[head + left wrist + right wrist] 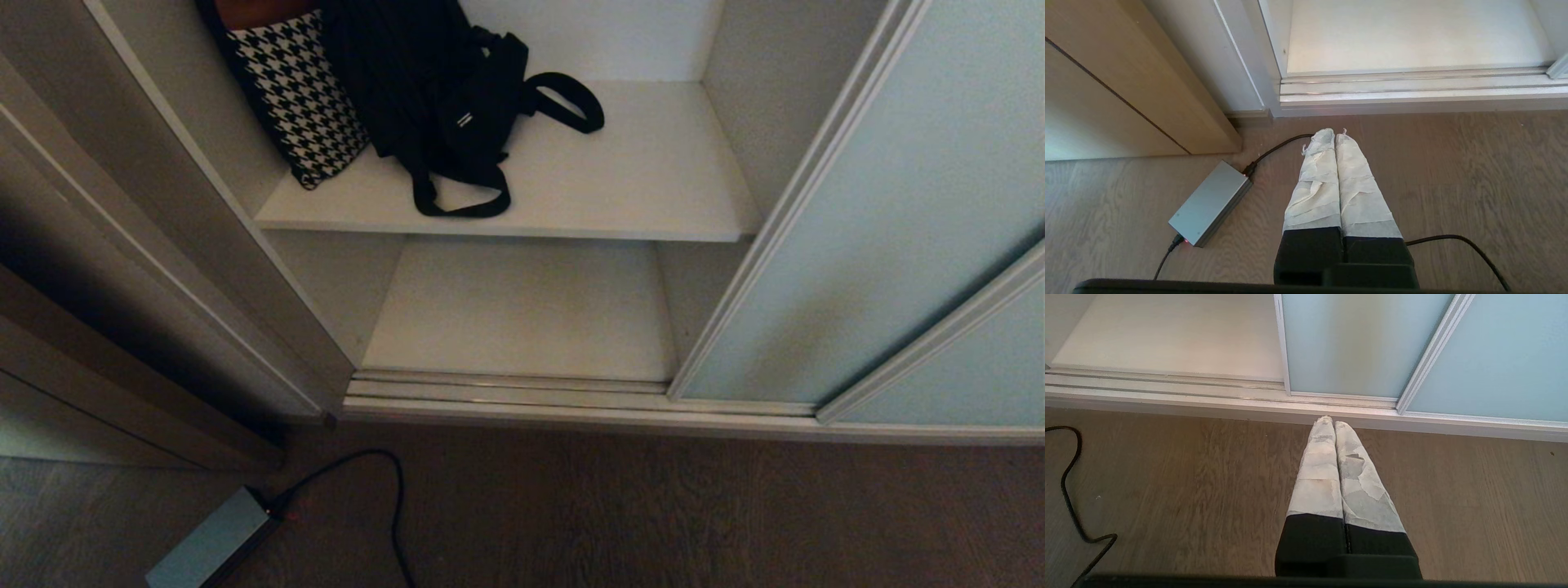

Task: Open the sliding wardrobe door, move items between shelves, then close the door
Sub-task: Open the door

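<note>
Standing open on its left half, the wardrobe shows two shelves: an upper shelf (637, 180) and a lower shelf (522, 318) just behind the floor track (506, 392). Two items lie on the upper shelf, both toward its left back corner: one black bag (441, 98) with two loop straps, one reaching toward the front edge and one toward the middle, and one black-and-white houndstooth bag (302, 98) leaning against the left wall, touching the black bag. The lower shelf holds nothing. The sliding door (882, 229) sits pushed to the right, overlapping a second glass panel (980, 367). On the wood floor (653, 514) lie one grey power box (208, 547) and its black cable (392, 490), near the left front corner of the wardrobe. Neither arm appears in the head view. The left gripper (1335, 134) and the right gripper (1329, 422) each hang low over the floor before the track, jaws pressed together, holding nothing.
</note>
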Controlling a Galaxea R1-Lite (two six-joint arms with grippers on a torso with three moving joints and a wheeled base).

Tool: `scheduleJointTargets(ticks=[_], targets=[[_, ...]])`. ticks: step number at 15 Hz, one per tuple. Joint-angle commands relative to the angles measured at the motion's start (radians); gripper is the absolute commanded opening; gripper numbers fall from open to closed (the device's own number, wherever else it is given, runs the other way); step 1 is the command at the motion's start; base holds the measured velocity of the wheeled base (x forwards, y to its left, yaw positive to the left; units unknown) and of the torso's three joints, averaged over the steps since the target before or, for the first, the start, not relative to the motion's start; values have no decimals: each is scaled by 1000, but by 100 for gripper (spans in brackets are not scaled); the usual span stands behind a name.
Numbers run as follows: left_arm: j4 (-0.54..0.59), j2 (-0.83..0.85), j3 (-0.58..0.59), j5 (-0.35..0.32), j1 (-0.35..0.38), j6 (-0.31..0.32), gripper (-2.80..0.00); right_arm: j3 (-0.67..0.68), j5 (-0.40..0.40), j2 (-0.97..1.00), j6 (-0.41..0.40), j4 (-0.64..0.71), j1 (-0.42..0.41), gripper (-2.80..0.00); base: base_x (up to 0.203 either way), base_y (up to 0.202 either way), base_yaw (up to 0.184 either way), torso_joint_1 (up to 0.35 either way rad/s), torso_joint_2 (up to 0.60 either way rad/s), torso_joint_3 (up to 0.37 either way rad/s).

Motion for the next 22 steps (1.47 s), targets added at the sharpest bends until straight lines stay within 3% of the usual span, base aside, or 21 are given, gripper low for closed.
scheduleJointTargets(ticks=[1,6,22], targets=[[-4,5,2,-1,2,1,-280,1,0,-2,0,0,0,-280,0,0,0,0,0,0],[-6,5,2,3,2,-28,-280,1,0,-2,0,0,0,-280,0,0,0,0,0,0],[-6,4,2,3,0,-34,-280,0,0,-2,0,0,0,-280,0,0,0,0,0,0]])
